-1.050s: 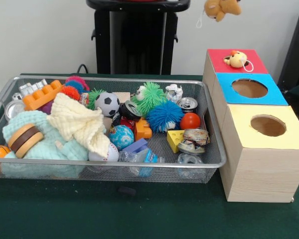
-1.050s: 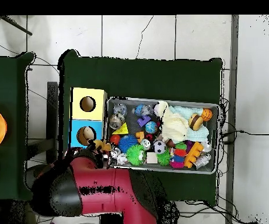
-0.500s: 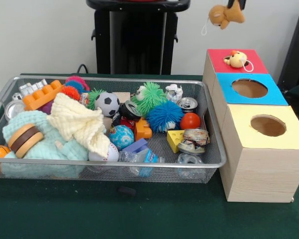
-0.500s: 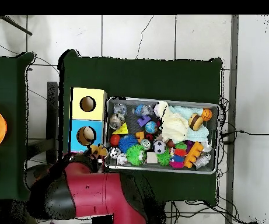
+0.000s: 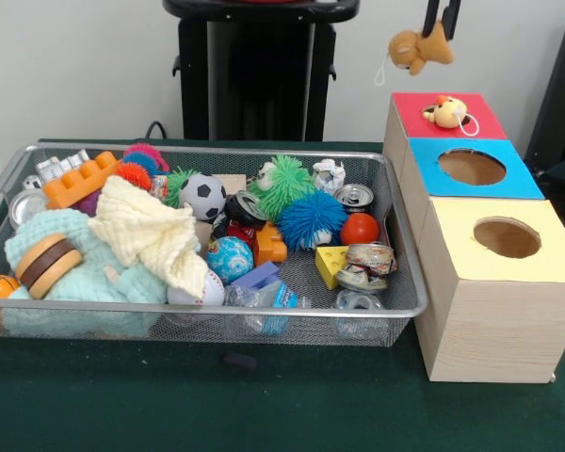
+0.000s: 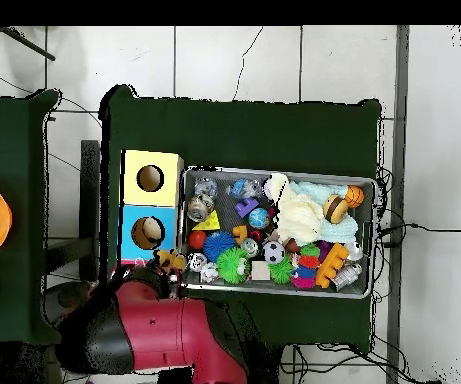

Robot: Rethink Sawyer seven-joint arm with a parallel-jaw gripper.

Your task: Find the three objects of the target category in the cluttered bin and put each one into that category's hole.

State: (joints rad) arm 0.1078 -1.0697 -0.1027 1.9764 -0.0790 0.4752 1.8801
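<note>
My gripper (image 5: 440, 21) is clamped on a small brown plush animal (image 5: 417, 48) — it hangs in the air above the red-topped box (image 5: 410, 115), clear of it. A second plush toy (image 5: 446, 112) lies over that box's hole. Blue hole (image 5: 471, 167) and yellow hole (image 5: 506, 237) stand open. Wire bin (image 5: 407, 287) beside them — packed with balls, cans, blocks, cloths.

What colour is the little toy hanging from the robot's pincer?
The toy is orange-brown, hanging from the pincer. It shows best in the front view.
</note>
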